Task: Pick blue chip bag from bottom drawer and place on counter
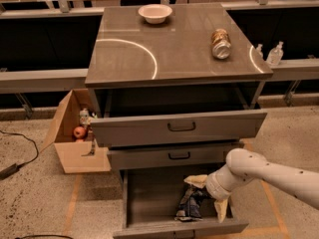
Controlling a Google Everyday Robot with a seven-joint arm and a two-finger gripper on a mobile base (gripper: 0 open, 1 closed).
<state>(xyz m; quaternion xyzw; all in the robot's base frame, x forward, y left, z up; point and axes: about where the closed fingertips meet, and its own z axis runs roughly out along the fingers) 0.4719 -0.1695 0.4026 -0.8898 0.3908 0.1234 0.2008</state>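
Gripper (204, 198), fingers spread, hovers over blue chip bag (188, 206) inside bottom drawer (149, 195), lower centre.

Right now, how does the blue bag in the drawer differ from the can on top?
The bag is crumpled and dark blue with silvery patches; the can is a rigid cylinder with a brown label. The bag lies low in the open bottom drawer; the can lies on its side up on the counter. The gripper is at the bag, jaws open, far from the can. Both are small and lie toward the right.
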